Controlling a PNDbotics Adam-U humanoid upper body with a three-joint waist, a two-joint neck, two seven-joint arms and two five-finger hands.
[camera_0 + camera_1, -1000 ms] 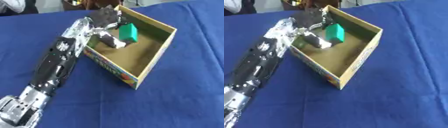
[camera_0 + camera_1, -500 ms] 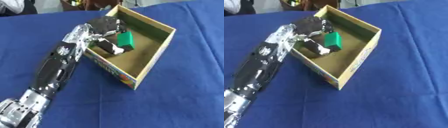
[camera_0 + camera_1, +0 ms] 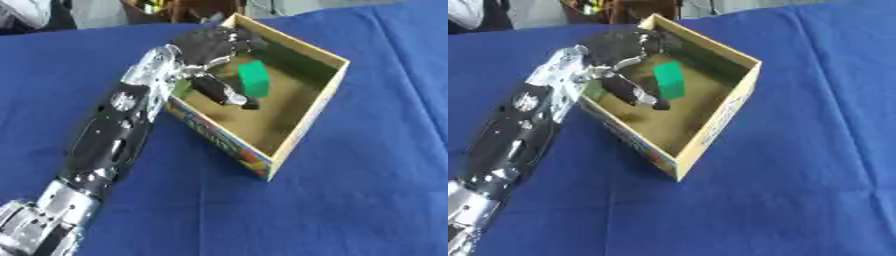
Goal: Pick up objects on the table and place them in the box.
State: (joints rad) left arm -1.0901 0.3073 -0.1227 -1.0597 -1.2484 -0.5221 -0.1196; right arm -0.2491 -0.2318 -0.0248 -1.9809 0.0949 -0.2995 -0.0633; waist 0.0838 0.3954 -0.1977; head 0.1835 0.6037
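Green block (image 3: 255, 78) sits inside the cardboard box (image 3: 311, 117), near its middle, free of the left hand (image 3: 206, 47) beside it. That hand hangs over the box's left wall, fingers relaxed, holding nothing. The block looks stiff and light, probably easiest pinched across its flat sides. Blue cloth covers the worktop (image 3: 367, 190). The right hand is out of view.

Green block (image 3: 255, 78) upright inside open cardboard box (image 3: 308, 116), clear of walls

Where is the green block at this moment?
In the left eye view, the green block stands inside the cardboard box, near its middle, right beside the left hand.
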